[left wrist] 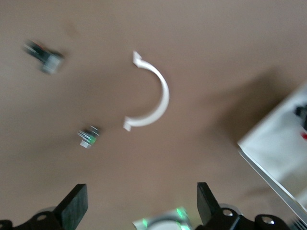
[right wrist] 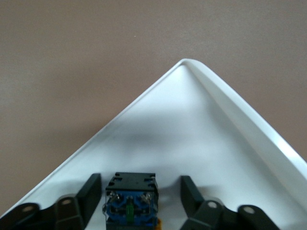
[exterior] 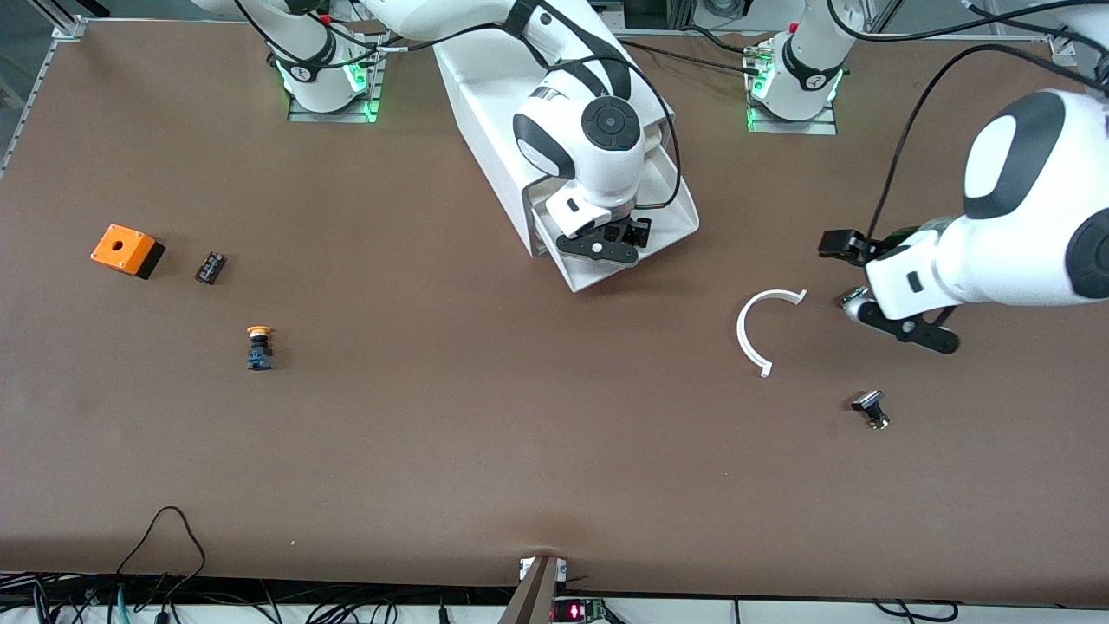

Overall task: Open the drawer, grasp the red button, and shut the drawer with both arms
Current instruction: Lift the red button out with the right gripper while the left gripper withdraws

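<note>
Right wrist view has the button (right wrist: 130, 201) sitting in the pulled-out drawer (right wrist: 192, 139), dark blue body between the spread fingers of the right gripper (right wrist: 139, 194), not pinched. Left gripper (left wrist: 139, 206) hangs open over bare table near a white curved piece (exterior: 761, 334).

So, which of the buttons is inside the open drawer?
The blue-black button between the fingers of the right tool, in the drawer; the orange-capped button stands on the table.

text: none legible; labels: none legible; signs: none
</note>
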Available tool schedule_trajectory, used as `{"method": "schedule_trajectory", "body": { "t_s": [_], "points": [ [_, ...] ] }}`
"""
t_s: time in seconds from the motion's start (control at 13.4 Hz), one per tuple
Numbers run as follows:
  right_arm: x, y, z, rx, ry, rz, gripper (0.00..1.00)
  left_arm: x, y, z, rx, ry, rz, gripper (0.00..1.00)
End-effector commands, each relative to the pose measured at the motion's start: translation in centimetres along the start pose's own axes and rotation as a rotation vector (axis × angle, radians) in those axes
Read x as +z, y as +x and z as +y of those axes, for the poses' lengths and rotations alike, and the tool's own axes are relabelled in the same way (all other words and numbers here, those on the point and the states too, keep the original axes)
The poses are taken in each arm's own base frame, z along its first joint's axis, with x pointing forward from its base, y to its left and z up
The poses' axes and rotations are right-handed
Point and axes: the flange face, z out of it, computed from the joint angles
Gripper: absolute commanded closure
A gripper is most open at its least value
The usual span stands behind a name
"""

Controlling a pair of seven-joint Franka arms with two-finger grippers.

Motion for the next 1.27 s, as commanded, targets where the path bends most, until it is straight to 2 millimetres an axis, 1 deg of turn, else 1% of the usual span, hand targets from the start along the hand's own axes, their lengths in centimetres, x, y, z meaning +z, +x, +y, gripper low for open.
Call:
{"method": "schedule_trajectory", "body": {
  "t_s": [0.0, 0.07, 0.15, 0.3, 0.37, 0.45, 0.52, 0.6, 0.67, 0.75, 0.82, 0.89, 0.97, 1.04, 1.19],
  "points": [
    [-0.6, -1.2, -0.5, 0.014, -0.006, -0.006, 0.97, -3.0, 2.3, -1.3, -0.023, 0.071, 0.133, 0.0],
    [-0.9, -1.2, -0.5, 0.022, -0.004, -0.005, 1.0, -2.9, 2.3, -1.3, -0.03, 0.073, 0.13, 0.0],
    [-1.3, -1.2, -0.6, 0.033, -0.003, -0.005, 1.0, -3.3, 2.0, -1.6, -0.037, 0.072, 0.136, 0.01],
    [-3.4, -1.0, -0.9, 0.037, 0.0, -0.005, 1.0, -3.9, 1.6, -1.3, -0.035, 0.078, 0.145, 0.01],
    [-5.3, -0.3, -0.9, 0.043, 0.01, 0.002, 1.0, -4.1, 1.2, -1.1, -0.042, 0.078, 0.145, 0.0],
    [-8.0, 0.8, -0.7, 0.052, 0.035, 0.019, 1.0, -3.6, 0.5, -1.2, -0.082, 0.066, 0.14, 0.0],
    [-10.4, 3.1, 0.2, 0.079, 0.063, 0.034, 1.0, -3.3, -0.5, -1.2, -0.106, 0.068, 0.142, 0.0],
    [-12.8, 6.4, 1.9, 0.098, 0.099, 0.052, 1.0, -2.8, -2.5, -0.5, -0.108, 0.08, 0.175, 0.0],
    [-14.3, 8.3, 3.3, 0.076, 0.114, 0.066, 1.0, -2.2, -4.2, 0.1, -0.103, 0.096, 0.233, 0.0],
    [-16.1, 10.8, 5.3, 0.054, 0.127, 0.083, 1.0, -1.6, -5.9, 0.7, -0.104, 0.103, 0.255, 0.0],
    [-16.9, 13.0, 7.3, 0.018, 0.12, 0.076, 1.0, -1.4, -6.9, 0.9, -0.125, 0.102, 0.25, 0.0],
    [-16.6, 15.5, 9.9, -0.042, 0.079, 0.049, 1.0, -1.6, -7.1, 1.1, -0.153, 0.1, 0.245, 0.0],
    [-17.0, 17.6, 12.6, -0.106, 0.043, 0.028, 1.0, -1.5, -7.1, 1.2, -0.168, 0.097, 0.231, 0.0],
    [-17.3, 19.1, 14.8, -0.158, 0.016, 0.01, 1.0, -1.4, -7.1, 1.2, -0.17, 0.096, 0.223, 0.0],
    [-16.1, 22.1, 18.9, -0.197, -0.039, -0.035, 1.0, -1.2, -7.2, 1.4, -0.19, 0.091, 0.206, 0.0]
  ]
}}
